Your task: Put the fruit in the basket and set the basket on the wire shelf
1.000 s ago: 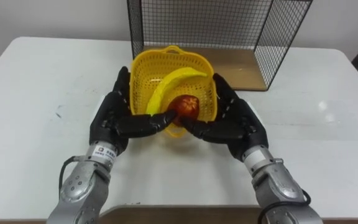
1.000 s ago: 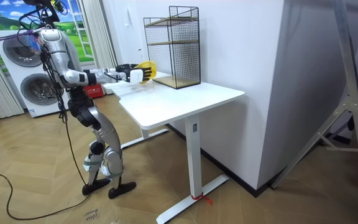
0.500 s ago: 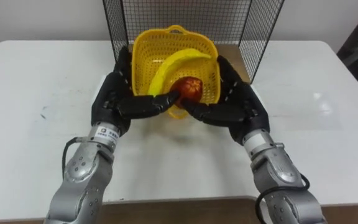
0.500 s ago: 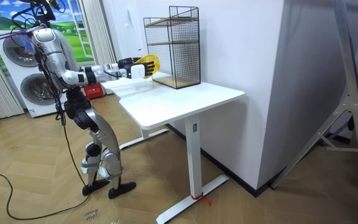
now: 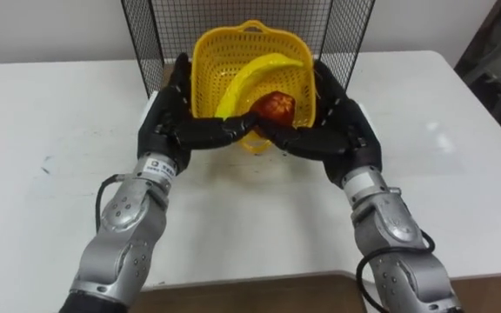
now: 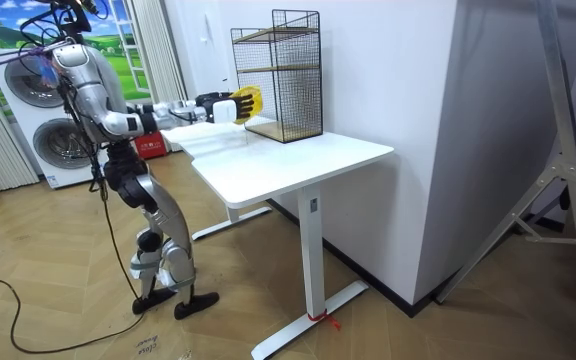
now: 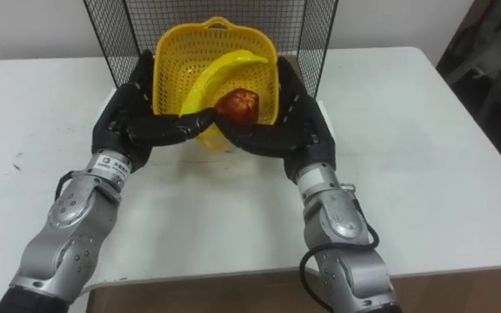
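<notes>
A yellow mesh basket (image 5: 242, 52) is lifted off the white table (image 5: 50, 156), tilted toward me, and is clamped between my two hands. In it lie a yellow banana (image 5: 259, 74) and a red apple (image 5: 277, 106). My left hand (image 5: 168, 122) presses the basket's left side with straight fingers. My right hand (image 5: 342, 130) presses the right side the same way. Both thumbs reach over the near rim. The basket is at the open front of the black wire shelf (image 5: 142, 39), whose mesh rises on both sides. In the room view the basket (image 6: 246, 102) is just before the shelf (image 6: 278, 75).
The wire shelf stands at the table's far edge against a white wall and has a wooden upper board (image 6: 268, 35). The table (image 6: 298, 160) has free room on both sides of my arms. Washing machines (image 6: 38, 100) stand behind me, at the room view's left.
My arms have stretched forward and carried the basket up and toward the shelf's front opening. The fruit has stayed in the basket, and my hold is the same.
</notes>
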Controlling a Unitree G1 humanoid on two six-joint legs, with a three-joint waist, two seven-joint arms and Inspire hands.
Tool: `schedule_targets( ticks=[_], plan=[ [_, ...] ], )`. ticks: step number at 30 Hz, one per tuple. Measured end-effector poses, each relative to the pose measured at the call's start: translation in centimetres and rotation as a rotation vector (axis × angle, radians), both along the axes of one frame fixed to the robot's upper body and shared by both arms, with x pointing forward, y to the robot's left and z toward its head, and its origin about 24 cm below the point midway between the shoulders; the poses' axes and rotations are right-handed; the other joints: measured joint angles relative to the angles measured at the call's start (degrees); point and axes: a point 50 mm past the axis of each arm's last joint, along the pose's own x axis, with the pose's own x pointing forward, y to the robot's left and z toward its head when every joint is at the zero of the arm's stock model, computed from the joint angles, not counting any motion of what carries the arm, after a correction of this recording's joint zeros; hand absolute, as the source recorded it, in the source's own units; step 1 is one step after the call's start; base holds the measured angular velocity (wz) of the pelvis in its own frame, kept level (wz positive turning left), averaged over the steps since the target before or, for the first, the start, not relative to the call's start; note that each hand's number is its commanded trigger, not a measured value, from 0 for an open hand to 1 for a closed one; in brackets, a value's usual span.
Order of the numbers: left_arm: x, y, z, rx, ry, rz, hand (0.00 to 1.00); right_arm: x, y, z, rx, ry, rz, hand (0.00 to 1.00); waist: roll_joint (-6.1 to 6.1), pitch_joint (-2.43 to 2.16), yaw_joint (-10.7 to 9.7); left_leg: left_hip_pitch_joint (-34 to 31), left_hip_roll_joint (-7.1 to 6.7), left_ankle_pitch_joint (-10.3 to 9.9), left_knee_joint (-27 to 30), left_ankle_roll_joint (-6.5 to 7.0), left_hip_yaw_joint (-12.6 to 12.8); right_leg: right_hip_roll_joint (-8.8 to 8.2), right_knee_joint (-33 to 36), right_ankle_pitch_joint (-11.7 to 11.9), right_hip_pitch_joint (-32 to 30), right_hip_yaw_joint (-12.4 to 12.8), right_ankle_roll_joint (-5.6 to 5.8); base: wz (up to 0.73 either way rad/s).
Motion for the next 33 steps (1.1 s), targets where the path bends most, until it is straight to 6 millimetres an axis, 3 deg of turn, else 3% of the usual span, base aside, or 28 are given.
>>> schedule_targets(
  ticks=[5,10,16,22,33],
  plan=[
    [1.3,0.0,0.0,0.038,0.03,-0.008,0.0,0.9,0.1,0.2,-0.013,0.019,-0.004,0.0,1.06,0.16,-0.1,0.6,-0.21,0.1,-0.2,0.23,-0.1,-0.11,-0.8,0.2,0.8,0.0,0.18,0.0],
    [2.5,0.3,0.1,0.045,0.077,0.009,0.0,2.2,0.1,0.4,-0.023,0.057,-0.006,0.0,1.09,0.15,0.0,0.3,-0.33,0.5,-0.4,0.23,-0.1,-0.15,-1.2,0.7,0.7,0.0,0.13,0.0],
    [3.3,0.7,-0.3,0.024,0.148,0.027,0.0,3.5,0.8,1.7,-0.011,0.07,-0.011,0.0,1.01,0.09,0.2,0.6,-0.35,1.2,-1.4,0.08,-0.1,-0.13,-1.8,1.3,0.8,-0.1,-0.03,0.0],
    [5.2,0.3,-0.1,0.056,0.219,0.024,0.0,6.3,1.0,2.1,0.025,0.147,-0.04,0.0,0.61,-0.15,1.0,0.5,-0.36,1.3,-1.4,0.14,-0.2,-0.33,-1.9,1.6,0.9,-0.1,-0.07,0.0],
    [5.8,0.0,-1.6,0.047,0.367,0.021,0.0,7.3,1.0,1.2,0.066,0.28,-0.052,0.0,0.03,-0.3,1.4,2.8,-0.4,1.7,-2.1,0.51,-1.4,-0.97,-2.7,1.5,3.7,-1.4,0.2,0.07]
  ],
)
